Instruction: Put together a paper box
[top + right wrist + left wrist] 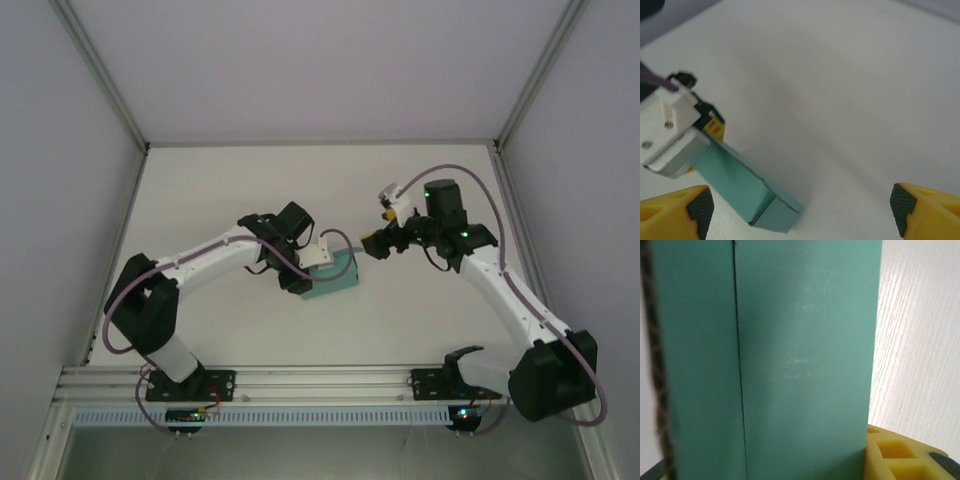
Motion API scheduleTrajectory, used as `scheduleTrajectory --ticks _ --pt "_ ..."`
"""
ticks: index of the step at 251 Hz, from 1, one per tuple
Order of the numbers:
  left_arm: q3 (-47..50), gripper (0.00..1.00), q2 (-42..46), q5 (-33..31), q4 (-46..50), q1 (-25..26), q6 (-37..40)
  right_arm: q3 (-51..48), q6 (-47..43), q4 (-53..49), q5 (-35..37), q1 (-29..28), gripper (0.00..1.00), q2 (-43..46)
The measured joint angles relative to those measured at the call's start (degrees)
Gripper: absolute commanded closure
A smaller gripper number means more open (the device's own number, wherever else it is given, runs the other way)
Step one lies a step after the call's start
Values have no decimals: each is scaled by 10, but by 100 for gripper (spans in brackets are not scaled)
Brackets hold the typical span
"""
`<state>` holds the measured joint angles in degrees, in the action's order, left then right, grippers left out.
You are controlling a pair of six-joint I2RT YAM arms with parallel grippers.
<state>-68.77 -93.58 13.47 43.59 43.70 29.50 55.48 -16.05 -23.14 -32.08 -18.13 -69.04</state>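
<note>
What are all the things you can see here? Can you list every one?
paper box: one, teal green, low and not yet closed, lying near the middle of the table
table: one, white, under everything
walls: three, pale grey, at the back and both sides
rail: one, silver metal, along the near edge, with both arm bases bolted to it
cables: two, purple, one looping along each arm
arms: two, white and black, reaching in from the near edge
left tool: one, yellow fingers, clamped on the left end of the box
right tool: one, yellow fingers with black pads, wide open, just right of the box and not touching it
</note>
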Motion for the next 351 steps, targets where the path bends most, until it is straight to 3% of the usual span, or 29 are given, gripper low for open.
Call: scheduleTrajectory --ticks 31,75,171,208,239,308,351 --pt "-16 69 -15 4 7 0 11 15 -32 -34 10 -22 22 -54" --pt "-26 69 -23 10 15 -2 22 52 -72 -75 14 -31 31 -114" --pt "-34 70 -29 11 19 -2 25 79 -110 -123 26 -47 86 -140" --pt "-35 71 -30 10 18 -2 23 92 -101 -141 42 -58 97 -143" --pt "-35 71 -30 8 16 -2 17 95 -33 -138 75 -74 100 -142" --pt "-39 71 -33 2 17 -2 9 43 279 -64 148 -112 100 -96" --pt "-44 70 -37 0 18 -2 8 0 374 -13 163 -118 100 -69"
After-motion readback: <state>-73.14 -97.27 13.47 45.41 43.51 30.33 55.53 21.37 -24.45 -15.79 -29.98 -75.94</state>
